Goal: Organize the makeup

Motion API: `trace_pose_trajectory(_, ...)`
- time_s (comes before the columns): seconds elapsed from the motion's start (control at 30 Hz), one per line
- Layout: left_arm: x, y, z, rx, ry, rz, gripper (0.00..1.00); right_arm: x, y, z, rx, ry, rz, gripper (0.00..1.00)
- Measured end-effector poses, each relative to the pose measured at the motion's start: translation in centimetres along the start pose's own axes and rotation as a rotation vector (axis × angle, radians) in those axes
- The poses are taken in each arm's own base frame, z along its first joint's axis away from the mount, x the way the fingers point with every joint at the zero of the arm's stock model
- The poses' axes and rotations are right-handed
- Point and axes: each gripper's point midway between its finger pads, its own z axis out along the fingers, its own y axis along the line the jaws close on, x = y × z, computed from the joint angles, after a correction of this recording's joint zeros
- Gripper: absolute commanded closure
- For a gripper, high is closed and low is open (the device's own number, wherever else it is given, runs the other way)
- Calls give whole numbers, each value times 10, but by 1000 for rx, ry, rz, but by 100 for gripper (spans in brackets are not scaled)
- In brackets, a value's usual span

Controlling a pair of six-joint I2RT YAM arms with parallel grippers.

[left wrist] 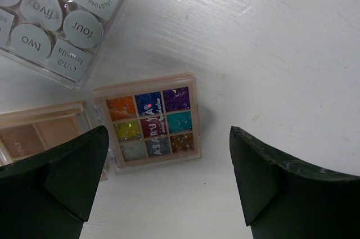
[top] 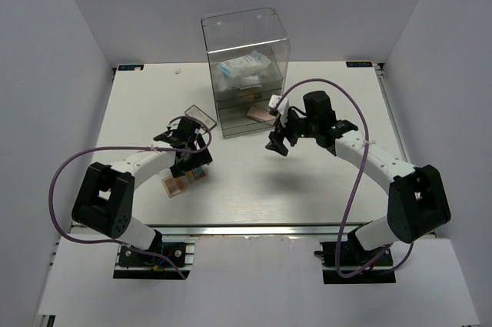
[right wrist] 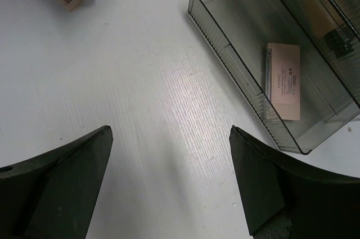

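Left wrist view, multicoloured palette point(left wrist: 147, 129) just beside peach palette point(left wrist: 42, 132), white-grid palette point(left wrist: 56, 19) near

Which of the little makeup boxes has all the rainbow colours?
The square palette with nine glittery squares: orange, blue, purple. The peach palette beside it holds only beige; the clear case shows grey lids.

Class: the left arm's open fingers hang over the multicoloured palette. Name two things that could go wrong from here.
1. The multicoloured nine-pan palette sits right beside the peach palette; the left gripper's fingers might catch both or shove the neighbour.
2. The palette lies flat on the white table, so the fingers could slip off its thin edges.
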Motion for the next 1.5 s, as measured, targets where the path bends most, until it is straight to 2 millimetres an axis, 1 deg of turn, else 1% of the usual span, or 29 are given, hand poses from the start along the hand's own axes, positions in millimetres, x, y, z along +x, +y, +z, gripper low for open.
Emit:
trace_pose_trajectory(0.3,-3,0,2,-13,-4,3,3,3,-6,-4,17,1,29,11)
trace_pose_trajectory(0.73,-3,3,1,-23,-15,-2,3,3,-8,-5,19,-3,38,11)
trace_pose_trajectory(1.07,0,7,-1,-18,-21,-10,3,1,-11,-6,25,-12,35,11)
trace_pose_trajectory(1.33,8,16,-8,-22,-16,-22,4,1,-10,-6,23,-15,43,11)
trace_pose_trajectory(1.5,9,15,-10,-9,-21,-31,4,0,-10,-6,21,-18,48,11)
